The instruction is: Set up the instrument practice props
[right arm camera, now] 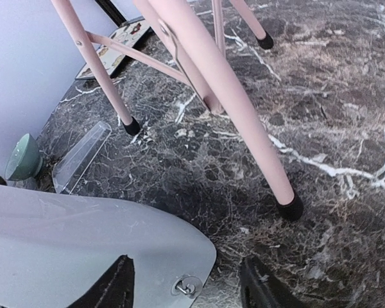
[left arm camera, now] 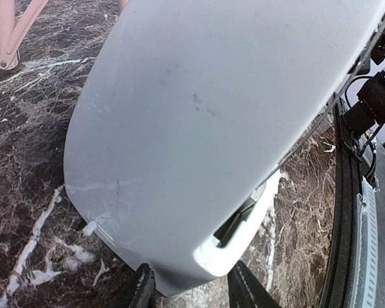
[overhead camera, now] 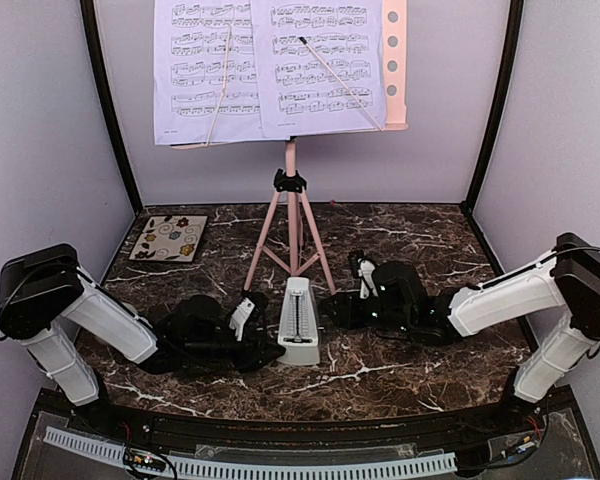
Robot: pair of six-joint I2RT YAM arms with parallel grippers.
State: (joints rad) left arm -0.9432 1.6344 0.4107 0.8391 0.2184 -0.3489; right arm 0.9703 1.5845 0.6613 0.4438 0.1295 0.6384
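The pink music stand (overhead camera: 292,215) stands on its tripod at the table's middle back, and two white sheet-music pages (overhead camera: 270,65) rest on its desk. The white-grey metronome (overhead camera: 298,322) stands upright on the table in front of the tripod. My left gripper (overhead camera: 265,345) lies low at its left. In the left wrist view the metronome (left arm camera: 212,115) fills the frame and my left gripper (left arm camera: 192,292) is part open at its lower corner. My right gripper (overhead camera: 340,310) is open to its right. In the right wrist view it (right arm camera: 186,289) is open beside the metronome's side (right arm camera: 83,250), near a tripod foot (right arm camera: 290,208).
A floral coaster (overhead camera: 168,238) lies at the back left. In the right wrist view a pale green bowl (right arm camera: 22,157) and a clear plastic piece (right arm camera: 80,157) lie beyond the metronome. Purple walls close in the marble table (overhead camera: 410,370).
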